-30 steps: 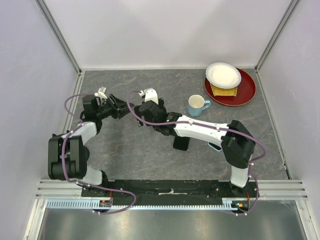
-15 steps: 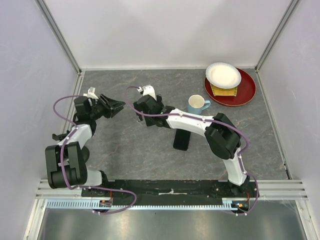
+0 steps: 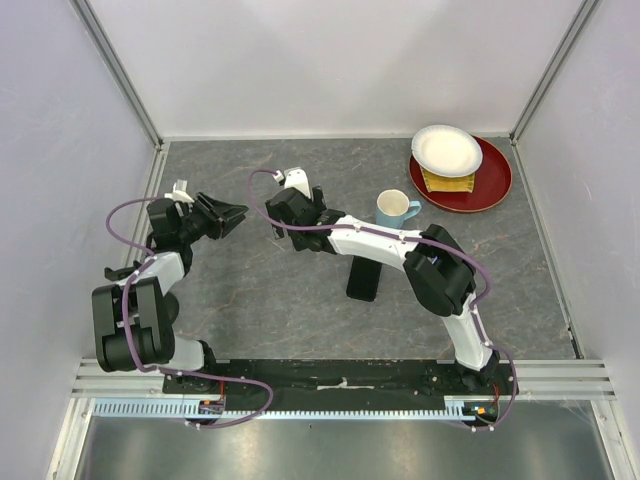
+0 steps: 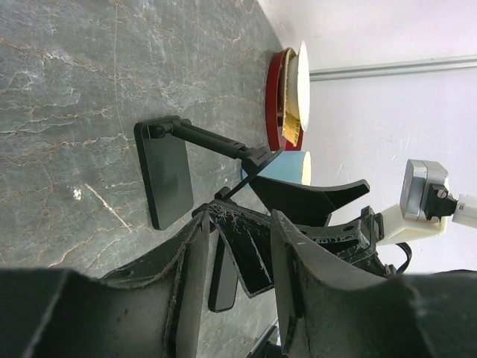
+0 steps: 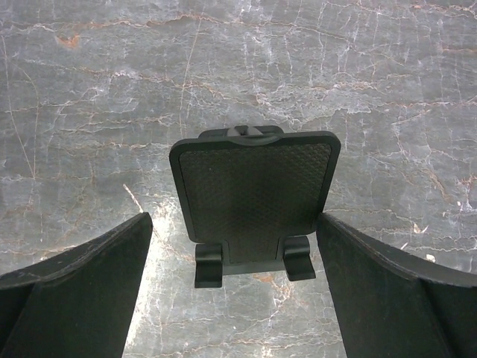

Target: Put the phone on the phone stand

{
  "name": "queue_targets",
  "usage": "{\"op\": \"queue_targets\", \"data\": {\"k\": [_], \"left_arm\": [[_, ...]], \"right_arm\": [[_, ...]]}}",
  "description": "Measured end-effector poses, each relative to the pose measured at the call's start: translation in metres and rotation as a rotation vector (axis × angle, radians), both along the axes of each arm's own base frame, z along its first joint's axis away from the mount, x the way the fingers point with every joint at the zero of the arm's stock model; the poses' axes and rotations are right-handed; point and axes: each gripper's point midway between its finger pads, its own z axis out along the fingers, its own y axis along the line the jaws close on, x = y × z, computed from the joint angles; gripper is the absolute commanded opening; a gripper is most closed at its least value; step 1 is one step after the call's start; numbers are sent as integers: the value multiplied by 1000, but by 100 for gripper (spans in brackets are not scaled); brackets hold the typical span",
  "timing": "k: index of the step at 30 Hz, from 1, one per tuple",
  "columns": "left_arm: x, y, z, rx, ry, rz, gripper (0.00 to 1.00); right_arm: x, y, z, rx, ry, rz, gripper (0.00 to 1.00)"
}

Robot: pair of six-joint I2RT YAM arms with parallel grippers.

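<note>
Your phone (image 3: 362, 284) lies flat mid-way across the table (image 3: 250, 320), partly under the right arm (image 3: 385, 243). Treat it as a thin, stiff, slick slab: pinch its long edges near the middle. The right gripper (image 5: 234, 222) hangs wide open over the stand (image 5: 253, 183); the left gripper (image 3: 238, 220) is part open, empty

This is a robot test cell in a lab. A grey stone-patterned table (image 3: 300, 310) is boxed in by plain white panels (image 3: 330, 60) set in aluminium posts (image 3: 120, 75). A left arm (image 3: 130, 320) and a right arm (image 3: 440, 280) are bolted to a metal rail (image 3: 340, 375) at the near edge. A mug (image 3: 393, 210) and plates (image 3: 490, 188) sit far right.
</note>
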Motion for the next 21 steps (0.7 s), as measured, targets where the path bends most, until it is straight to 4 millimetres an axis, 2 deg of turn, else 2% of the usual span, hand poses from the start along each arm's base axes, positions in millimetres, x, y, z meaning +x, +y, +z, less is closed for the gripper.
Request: {"op": "queue_targets", "data": {"k": [15, 21], "left_arm": [[1, 0, -4, -51, 5, 1, 42], [3, 1, -4, -54, 3, 2, 42]], "right_arm": [[9, -5, 2, -31, -15, -2, 98], [18, -5, 0, -23, -4, 9, 83]]}}
